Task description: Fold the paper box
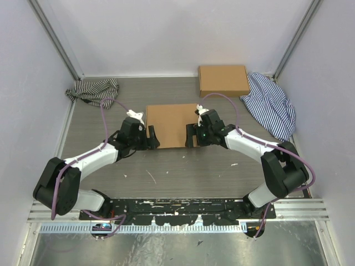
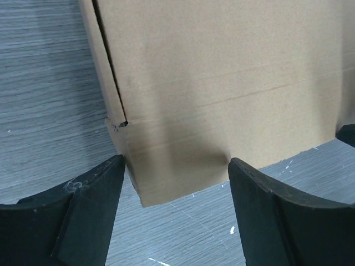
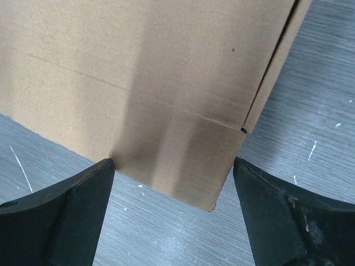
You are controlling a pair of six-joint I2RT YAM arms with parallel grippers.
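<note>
both open pincers flank the paper box (image 1: 171, 124)

I have open table (image 1: 183, 166) between the arm bases and the paper box (image 1: 171, 123). Its near corners sit inside the spread fingers of my left gripper (image 1: 151, 137) and right gripper (image 1: 190, 136). Behind it, a smaller cardboard box (image 1: 223, 80) blocks the far right. The left striped cloth (image 1: 94, 90) and the right striped cloth (image 1: 272, 102) fill the back corners.
</note>
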